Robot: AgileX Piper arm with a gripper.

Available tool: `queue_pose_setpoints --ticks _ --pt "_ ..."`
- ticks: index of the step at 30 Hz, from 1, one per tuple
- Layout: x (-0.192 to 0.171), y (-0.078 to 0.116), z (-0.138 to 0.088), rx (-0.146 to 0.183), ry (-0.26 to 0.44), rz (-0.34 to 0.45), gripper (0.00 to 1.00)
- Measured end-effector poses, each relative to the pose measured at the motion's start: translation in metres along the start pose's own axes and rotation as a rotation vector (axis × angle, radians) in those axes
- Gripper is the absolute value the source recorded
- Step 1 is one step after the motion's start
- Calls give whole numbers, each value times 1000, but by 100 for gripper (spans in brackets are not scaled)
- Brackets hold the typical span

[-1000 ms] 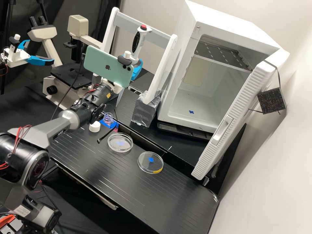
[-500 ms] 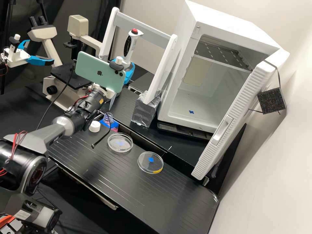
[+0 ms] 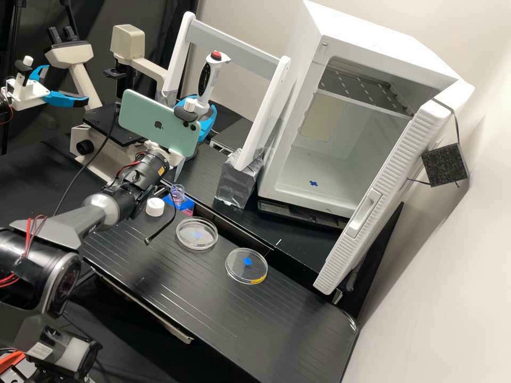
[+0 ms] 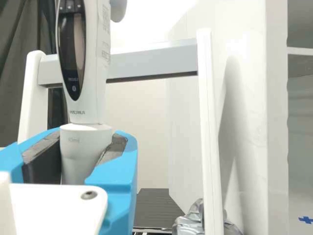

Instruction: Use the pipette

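The tool (image 4: 87, 147) pinches the pipette (image 4: 92, 93) near-upright; its tip (image 3: 179, 168) points down near the open bottle (image 3: 177, 193) (squarely over, I can't tell).

The pipette (image 4: 95, 83) is white with a black display (image 4: 72, 54) and a red button (image 3: 216, 55), the fingers (image 3: 209, 125) are bright blue, the phone (image 3: 138, 116) is mint green, one clear petri dish (image 3: 238, 272) shows blue and yellow, and thin pale parallel lines stripe the black counter (image 3: 202, 298).
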Motion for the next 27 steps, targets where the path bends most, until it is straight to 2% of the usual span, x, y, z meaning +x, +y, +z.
queue_pose_setpoints --ticks 3,18,27 --pt "1 -6 4 -17 -8 -13 0" --pt "-1 -8 14 -32 -31 -12 0" --pt "-7 -20 26 -39 -42 -25 0"
